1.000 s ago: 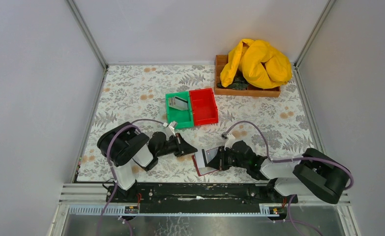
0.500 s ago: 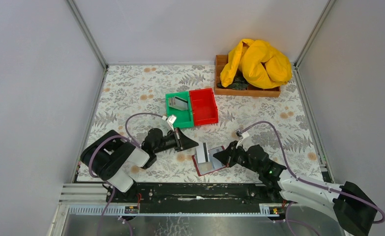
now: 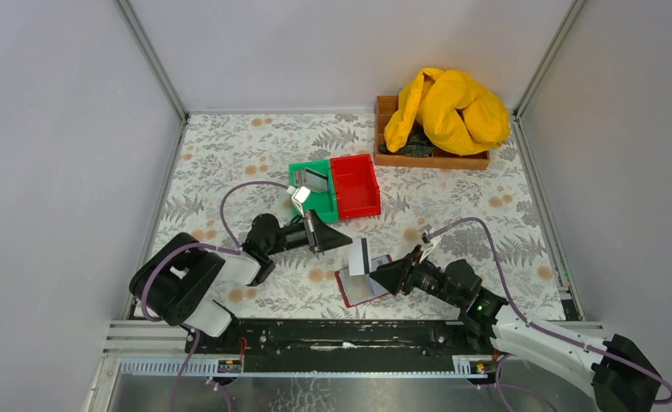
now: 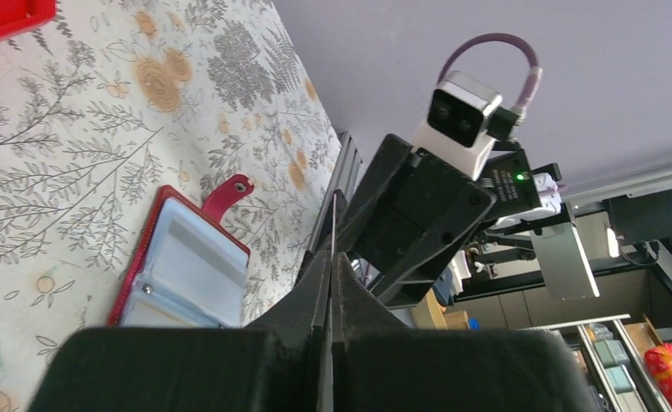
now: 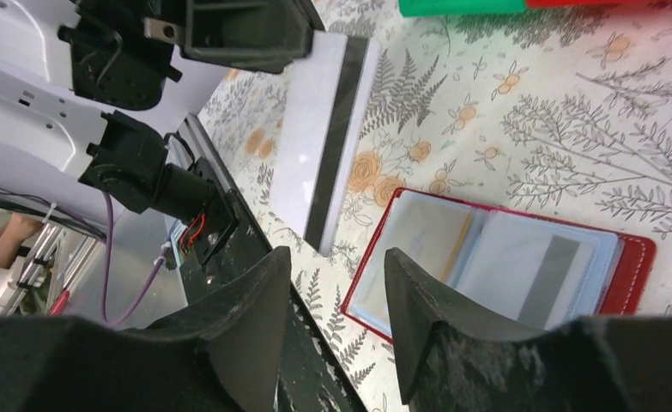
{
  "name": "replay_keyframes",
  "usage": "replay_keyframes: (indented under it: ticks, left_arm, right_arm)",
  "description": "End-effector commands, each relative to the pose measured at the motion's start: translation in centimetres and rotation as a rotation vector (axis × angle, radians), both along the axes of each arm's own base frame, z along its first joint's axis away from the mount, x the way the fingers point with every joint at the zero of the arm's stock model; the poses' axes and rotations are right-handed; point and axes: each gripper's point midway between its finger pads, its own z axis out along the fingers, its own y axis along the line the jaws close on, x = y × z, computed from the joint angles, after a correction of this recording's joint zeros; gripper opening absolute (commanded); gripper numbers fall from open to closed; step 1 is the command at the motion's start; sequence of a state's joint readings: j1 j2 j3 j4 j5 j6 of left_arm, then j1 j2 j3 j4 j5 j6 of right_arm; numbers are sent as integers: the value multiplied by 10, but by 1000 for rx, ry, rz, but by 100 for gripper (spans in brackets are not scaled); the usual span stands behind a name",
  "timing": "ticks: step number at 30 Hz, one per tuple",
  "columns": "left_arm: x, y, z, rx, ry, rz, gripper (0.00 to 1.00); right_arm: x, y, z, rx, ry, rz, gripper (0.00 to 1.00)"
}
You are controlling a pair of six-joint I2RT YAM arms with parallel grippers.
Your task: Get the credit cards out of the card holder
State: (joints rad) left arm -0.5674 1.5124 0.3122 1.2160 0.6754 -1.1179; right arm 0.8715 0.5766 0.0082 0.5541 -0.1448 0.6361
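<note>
**White card in the left pincer, holder open on the counter**

The left pincer [image 3: 344,240] is shut, nipping the white card [image 5: 323,142] by one short end. In its own wrist view the card shows only as a thin line sticking out from between the closed fingers. The card has a dark stripe running down its length. It hangs tilted above the counter [image 3: 229,154], free of the card holder [image 5: 504,257] and just beside the holder's far left corner.

The right pincer [image 5: 336,275] has its fingers spread apart with nothing between them. It points at the card from the right and stands low over the holder's right side.

The card holder lies open and flat on the flowered counter, near the front edge between the two arms, with its clear sleeves facing up and its red border showing all round. Its snap tab [image 4: 229,189] sticks out on one side. A tan card [image 5: 454,245] sits in one sleeve, and a second card [image 5: 555,270] with a grey band sits in the sleeve next to it.

Farther back, mid-counter, a green bin [image 3: 298,196] and a red bin [image 3: 355,184] stand touching side by side. A grey card [image 3: 316,179] leans inside the green one. At the back right, a wooden tray [image 3: 435,160] holds a bunched yellow cloth [image 3: 448,107].
</note>
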Motion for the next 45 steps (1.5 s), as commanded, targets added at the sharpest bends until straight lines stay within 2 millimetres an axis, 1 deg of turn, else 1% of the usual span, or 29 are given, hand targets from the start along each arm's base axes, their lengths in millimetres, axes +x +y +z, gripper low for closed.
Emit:
replay_keyframes:
  ticks: [1,4,6,8,16,21,24,25,28,29,34,37,41,45]
  left_arm:
    - [-5,0,28,-73,-82,-41,0]
    - [-8,1,30,-84,-80,-43,0]
    - [-9,2,29,-88,-78,-44,0]
    - [-11,2,29,-89,-76,-49,0]
    - [-16,2,27,-93,-76,-70,0]
    - [-25,1,36,-140,-87,-123,0]
    - [-28,-1,36,-144,-88,-135,0]
    - [-28,-2,36,-144,-90,-137,0]
    - [-31,-5,34,-139,-90,-158,0]
    - [-32,-5,33,-138,-88,-161,0]
    - [-36,-5,29,-143,-84,-182,0]
    - [-42,-6,30,-149,-87,-234,1]
    - [-50,-6,34,-146,-123,-288,15]
    - [-56,-6,35,-140,-141,-330,23]
  right_arm:
    - [-6,11,21,75,-38,66,50]
    - [-9,15,25,97,-41,92,48]
    - [-11,17,27,95,-41,111,43]
    - [-13,19,29,93,-45,129,39]
    - [-20,21,40,123,-79,176,37]
    - [-23,22,41,127,-81,191,34]
    - [-25,23,41,129,-84,202,26]
    - [-25,23,41,129,-84,203,22]
    - [-24,22,42,135,-89,199,3]
    - [-25,22,42,136,-91,198,0]
    - [-28,20,44,139,-102,207,0]
    - [-34,19,44,137,-103,239,0]
    - [-43,20,47,135,-103,287,0]
    - [-47,20,45,132,-95,310,0]
